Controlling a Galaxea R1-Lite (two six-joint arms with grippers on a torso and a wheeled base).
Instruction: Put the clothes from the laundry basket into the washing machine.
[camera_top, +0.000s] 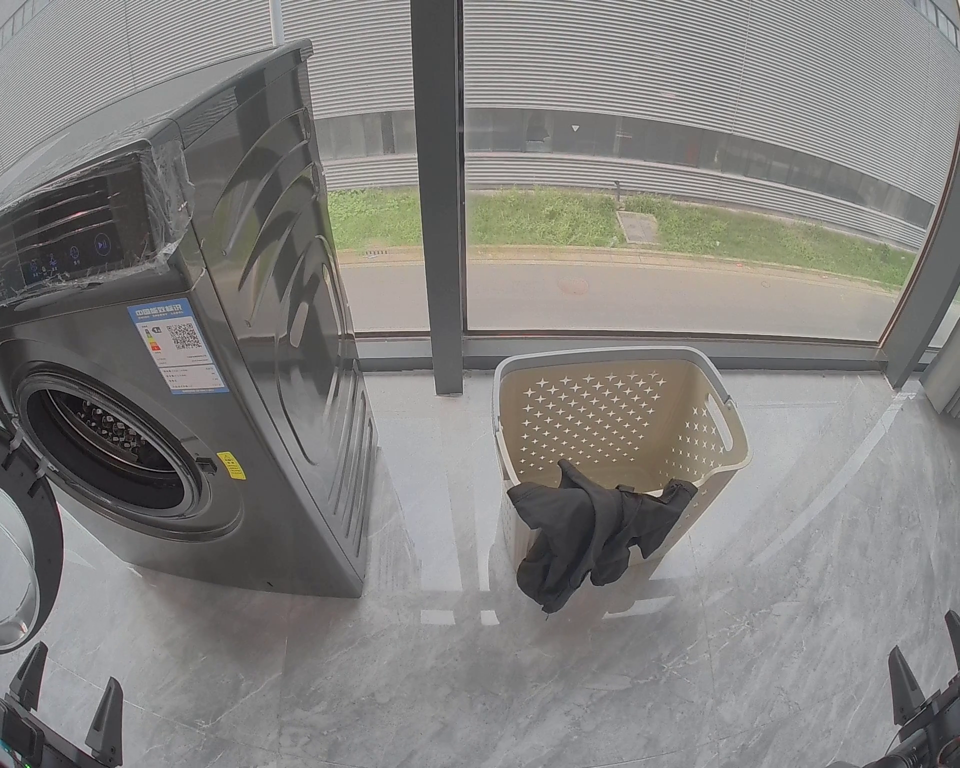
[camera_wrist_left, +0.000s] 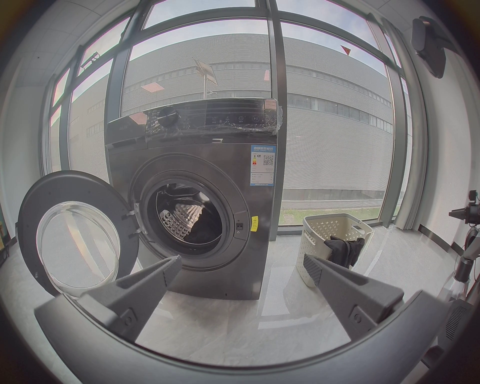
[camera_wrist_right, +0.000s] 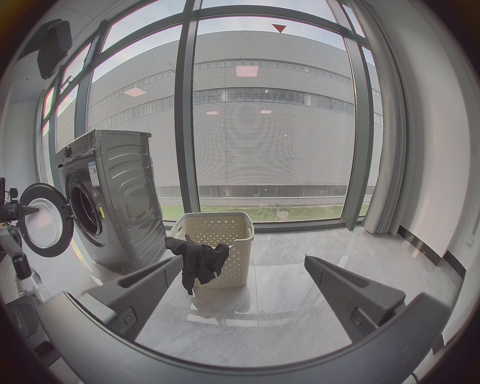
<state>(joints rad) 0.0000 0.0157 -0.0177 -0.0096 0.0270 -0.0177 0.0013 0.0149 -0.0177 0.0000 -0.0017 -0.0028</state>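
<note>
Hanging over the near rim of the laundry basket (camera_top: 600, 410), a dark garment (camera_top: 585, 535) lies half inside and half down the outer wall, so loading looks barely begun. To the basket's left stands the washing machine (camera_top: 200, 420), its door (camera_wrist_left: 75, 235) swung wide and the drum reachable. A dark patch inside may be cloth or shadow; I cannot tell. The left gripper (camera_wrist_left: 241, 261) and right gripper (camera_wrist_right: 242, 260) sit well short of the basket, fingers spread wide, holding nothing. Grasping, carrying and dropping the garment are all left.
</note>
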